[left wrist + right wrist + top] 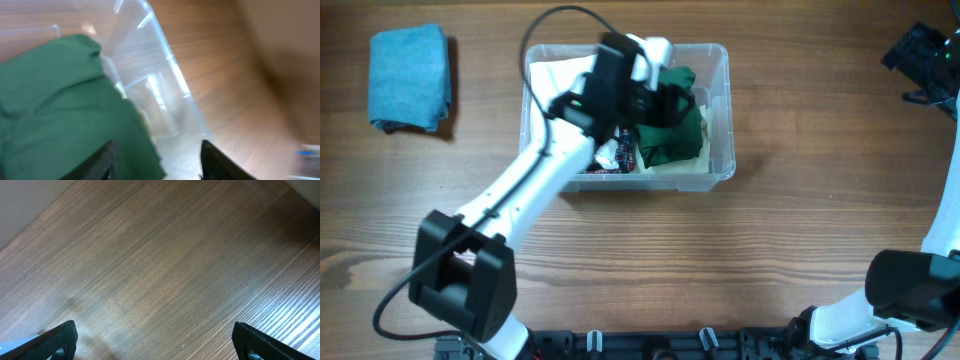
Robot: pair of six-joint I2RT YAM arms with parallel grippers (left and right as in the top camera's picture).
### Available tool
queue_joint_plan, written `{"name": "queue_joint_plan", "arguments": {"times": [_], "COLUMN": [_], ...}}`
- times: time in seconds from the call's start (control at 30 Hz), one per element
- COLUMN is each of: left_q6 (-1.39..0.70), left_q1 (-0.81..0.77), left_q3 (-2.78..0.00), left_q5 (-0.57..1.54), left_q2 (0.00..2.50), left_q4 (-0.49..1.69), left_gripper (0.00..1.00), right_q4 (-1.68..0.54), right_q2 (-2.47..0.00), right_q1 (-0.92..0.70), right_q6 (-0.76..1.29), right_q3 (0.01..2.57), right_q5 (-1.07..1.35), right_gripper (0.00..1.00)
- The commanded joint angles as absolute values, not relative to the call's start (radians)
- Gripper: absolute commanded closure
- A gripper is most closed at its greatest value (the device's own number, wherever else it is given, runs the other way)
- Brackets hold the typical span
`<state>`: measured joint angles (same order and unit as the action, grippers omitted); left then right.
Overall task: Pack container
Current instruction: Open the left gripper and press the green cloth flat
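**A:** Where is the container sitting?

**B:** The container (720,110), a clear plastic tub, is sitting on a wooden table (800,220). It is directly beneath the left gripper (665,100), which is hanging above the tub, close to one end wall.

**A:** What is lying inside it?

**B:** A green cloth (670,135) is lying bunched right under that gripper. A white cloth (560,75) is lying behind the gripper at the tub's opposite end, partly hidden by the arm.

**A:** Is the left gripper grasping anything?

**B:** Its fingers (214,159) are standing partway apart. The green cloth is lying below one finger, and clear tub floor is showing beside the other, so nothing is being pinched. The wrist view is looking blurred.

**A:** And the right gripper?

**B:** The right gripper (155,342) is holding its fingers wide and carrying nothing, with bare table below it. It is hovering well apart from the tub.

**A:** Anything else?

**B:** A folded blue towel (410,78) is lying on the table, well away from the left gripper, beyond the tub's far end.
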<state>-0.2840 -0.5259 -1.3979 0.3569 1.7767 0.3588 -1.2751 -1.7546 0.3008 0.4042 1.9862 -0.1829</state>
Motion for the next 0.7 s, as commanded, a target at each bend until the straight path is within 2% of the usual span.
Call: {"name": "queue_joint_plan", "arguments": {"times": [0.0, 0.07, 0.3, 0.37, 0.67], "left_q6": [-0.159, -0.159, -0.161, -0.161, -0.160], "left_q1": [-0.597, -0.610, -0.610, -0.610, -0.610], "left_q3": [-1.408, -1.408, -1.408, -1.408, -1.408], "left_q5": [-0.033, -0.095, -0.081, -0.030, 0.059], "left_q2": [1.777, 1.784, 1.859, 1.890, 1.992], "left_q4": [0.375, 0.377, 0.375, 0.375, 0.379], "left_gripper": [0.62, 0.70, 0.92, 0.95, 0.96], "right_q4": [-1.272, -1.272, -1.272, -1.272, -1.272], "right_q2": [-1.766, -1.766, -1.766, -1.766, -1.766], "right_q1": [0.299, 0.299, 0.299, 0.299, 0.299], "right_q6": [0.420, 0.419, 0.420, 0.419, 0.419], "right_q3": [1.988, 1.988, 1.988, 1.988, 1.988], "right_q5": [-0.175, -0.175, -0.175, -0.175, -0.175], "right_gripper": [0.00, 0.00, 0.00, 0.00, 0.00]}}
